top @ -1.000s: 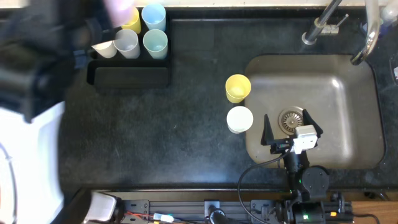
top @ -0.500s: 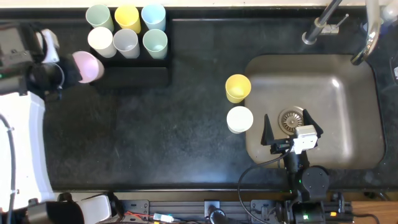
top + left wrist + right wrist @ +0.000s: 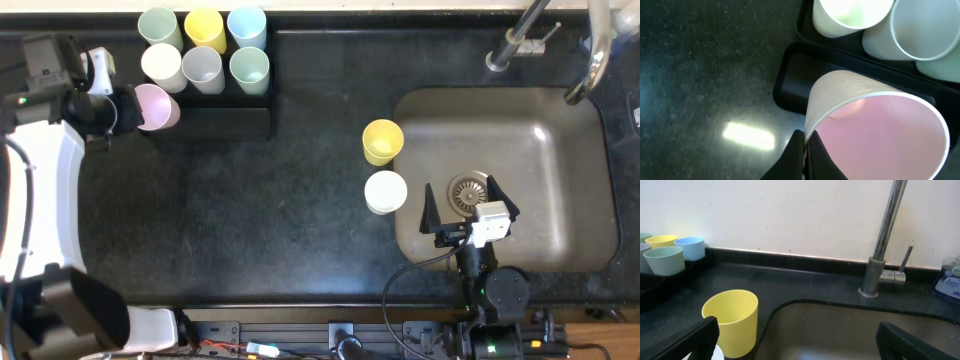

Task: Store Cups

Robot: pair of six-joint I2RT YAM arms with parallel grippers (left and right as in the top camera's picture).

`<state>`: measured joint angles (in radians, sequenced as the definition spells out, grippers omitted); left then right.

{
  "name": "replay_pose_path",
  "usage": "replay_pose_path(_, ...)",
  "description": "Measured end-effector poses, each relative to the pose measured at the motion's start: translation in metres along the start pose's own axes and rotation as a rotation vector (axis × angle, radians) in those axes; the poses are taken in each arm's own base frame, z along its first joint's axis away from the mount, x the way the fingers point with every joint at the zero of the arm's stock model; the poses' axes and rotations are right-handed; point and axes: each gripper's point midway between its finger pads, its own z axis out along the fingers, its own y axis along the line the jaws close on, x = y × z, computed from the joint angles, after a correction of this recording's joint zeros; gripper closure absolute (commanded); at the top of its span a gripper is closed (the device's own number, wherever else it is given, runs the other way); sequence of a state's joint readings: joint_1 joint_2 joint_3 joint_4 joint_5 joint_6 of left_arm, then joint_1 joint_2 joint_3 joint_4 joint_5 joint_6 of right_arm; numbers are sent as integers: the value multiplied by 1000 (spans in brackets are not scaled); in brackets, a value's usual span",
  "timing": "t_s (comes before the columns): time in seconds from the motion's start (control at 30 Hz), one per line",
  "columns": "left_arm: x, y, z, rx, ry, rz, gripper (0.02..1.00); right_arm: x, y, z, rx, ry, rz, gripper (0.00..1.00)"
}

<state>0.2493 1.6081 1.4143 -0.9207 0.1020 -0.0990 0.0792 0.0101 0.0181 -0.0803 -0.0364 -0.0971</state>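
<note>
Our left hand (image 3: pixel 122 108) is clenched on the pink cup (image 3: pixel 155 106), its fingers pinching the rim. We hold the cup tilted, mouth partly sideways, at the left end of the black tray (image 3: pixel 215 127), over the corner of the tray's bare front row.

Six cups stand upright in the tray's two back rows. In the far row are a pale green cup (image 3: pixel 160 24), a yellow cup (image 3: pixel 205 27) and a blue cup (image 3: pixel 247 24). In the row in front of them are a white cup (image 3: pixel 163 65), a grey-white cup (image 3: pixel 203 68) and a mint cup (image 3: pixel 250 68).

Well to the right of the tray, a second yellow cup (image 3: pixel 382 141) and a second white cup (image 3: pixel 386 191) stand just beside each other on the counter (image 3: pixel 250 220), at the edge of the sink (image 3: pixel 560 130).

Farther from the tray, our right hand (image 3: pixel 465 200) hangs released over the sink, fingers spread wide and grasping nothing.
</note>
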Motion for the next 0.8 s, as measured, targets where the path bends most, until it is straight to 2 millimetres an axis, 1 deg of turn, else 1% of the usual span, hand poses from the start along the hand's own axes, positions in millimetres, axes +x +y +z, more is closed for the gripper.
replay_pose_path(0.2,0,3,30,-4,41,-2,985,0,0,0,0,0,0,3)
replay_pose_path(0.3,1,4,40,-7,58,-4,985,0,0,0,0,0,0,5)
replay_pose_path(0.67,-2,7,60,-15,62,-4,985,0,0,0,0,0,-1,3)
replay_pose_path(0.8,-4,8,63,-14,56,-3,985,0,0,0,0,0,0,3)
